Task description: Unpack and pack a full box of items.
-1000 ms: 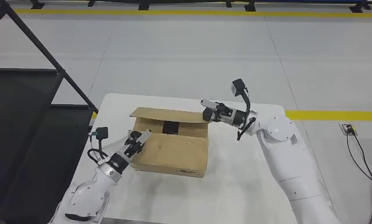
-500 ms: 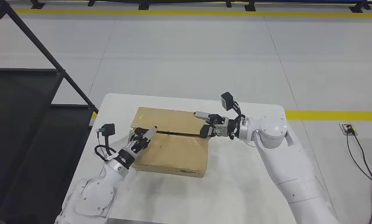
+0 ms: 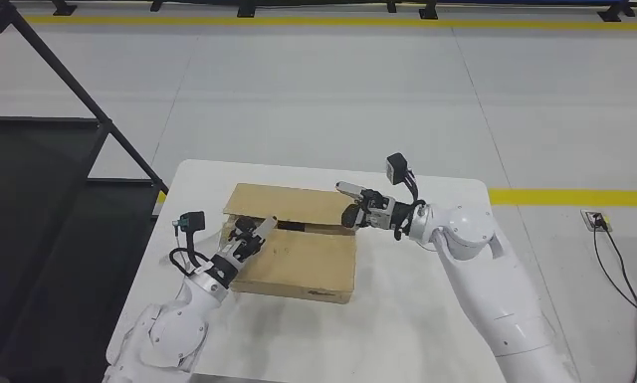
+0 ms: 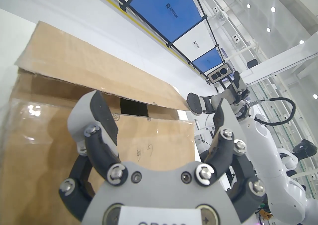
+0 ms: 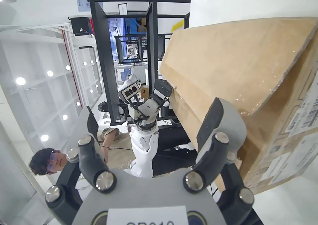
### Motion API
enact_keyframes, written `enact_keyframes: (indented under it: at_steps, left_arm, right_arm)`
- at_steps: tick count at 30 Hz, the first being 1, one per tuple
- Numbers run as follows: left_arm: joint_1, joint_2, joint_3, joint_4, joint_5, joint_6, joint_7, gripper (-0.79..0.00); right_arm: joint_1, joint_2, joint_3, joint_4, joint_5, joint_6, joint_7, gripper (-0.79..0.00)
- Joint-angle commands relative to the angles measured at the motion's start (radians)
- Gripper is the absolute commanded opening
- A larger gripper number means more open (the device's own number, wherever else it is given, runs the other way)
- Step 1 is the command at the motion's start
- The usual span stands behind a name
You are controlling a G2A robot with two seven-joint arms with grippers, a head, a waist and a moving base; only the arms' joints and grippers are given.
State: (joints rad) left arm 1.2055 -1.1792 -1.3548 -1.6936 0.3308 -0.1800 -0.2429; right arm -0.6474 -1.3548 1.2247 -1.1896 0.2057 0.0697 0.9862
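Left claw spread over box | right claw spread at flap

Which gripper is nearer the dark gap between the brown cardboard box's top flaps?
Left. The left gripper is over the near flap, just beside the dark gap; the right gripper is at the brown cardboard box's end, by the far flap's corner.

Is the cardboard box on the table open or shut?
Almost shut: the cardboard box has both top flaps folded down, but a narrow dark gap shows between them.
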Motion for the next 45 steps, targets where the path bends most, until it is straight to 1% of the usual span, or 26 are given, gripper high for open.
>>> enact_keyframes:
  at_steps: [1, 6, 10, 14, 17, 20, 23, 28, 31, 34, 43, 45]
  left_arm:
    - [-0.001, -0.001, 0.002, -0.001, 0.002, 0.0, 0.001, 0.0]
    - [-0.003, -0.003, 0.007, -0.001, 0.008, 0.005, 0.005, 0.0]
    - [-0.003, -0.005, 0.007, 0.0, 0.007, 0.004, 0.01, 0.0]
    - [0.0, -0.006, -0.006, 0.001, -0.005, 0.012, 0.026, 0.0]
    - [0.006, -0.006, -0.033, -0.005, -0.025, 0.02, 0.049, 0.0]
    - [0.029, -0.003, -0.081, -0.018, -0.047, 0.025, 0.078, 0.0]
    - [0.066, 0.0, -0.141, -0.028, -0.076, 0.034, 0.108, 0.0]
    - [0.151, 0.005, -0.246, -0.041, -0.138, 0.044, 0.143, 0.0]
    - [0.205, 0.007, -0.294, -0.049, -0.162, 0.043, 0.147, 0.0]
    - [0.254, 0.012, -0.337, -0.074, -0.111, 0.027, 0.148, 0.0]
    - [0.254, 0.012, -0.337, -0.074, -0.111, 0.027, 0.148, 0.0]
    - [0.257, 0.01, -0.334, -0.054, -0.132, 0.054, 0.157, 0.0]
  right_arm:
    - [-0.004, 0.002, -0.009, -0.01, 0.011, 0.012, 0.044, 0.0]
    - [-0.014, 0.004, -0.029, -0.016, 0.0, 0.023, 0.042, 0.0]
    - [-0.017, 0.005, -0.038, 0.005, -0.007, 0.03, 0.011, 0.0]
    - [-0.018, 0.005, -0.044, 0.031, 0.018, 0.004, 0.02, 0.0]
    - [-0.021, 0.006, -0.049, 0.043, 0.014, -0.023, 0.008, 0.0]
    - [-0.027, 0.007, -0.052, 0.05, -0.001, -0.062, -0.009, 0.0]
    - [-0.033, 0.008, -0.059, 0.054, -0.012, -0.08, -0.022, 0.0]
    - [-0.026, 0.008, -0.075, 0.071, -0.022, -0.091, -0.028, 0.0]
    - [-0.026, 0.008, -0.076, 0.075, -0.01, -0.129, -0.026, 0.0]
    - [-0.029, 0.01, -0.077, 0.067, -0.017, -0.151, -0.033, 0.0]
    - [-0.029, 0.01, -0.077, 0.067, -0.017, -0.151, -0.033, 0.0]
    - [-0.029, 0.01, -0.077, 0.067, -0.017, -0.151, -0.033, 0.0]
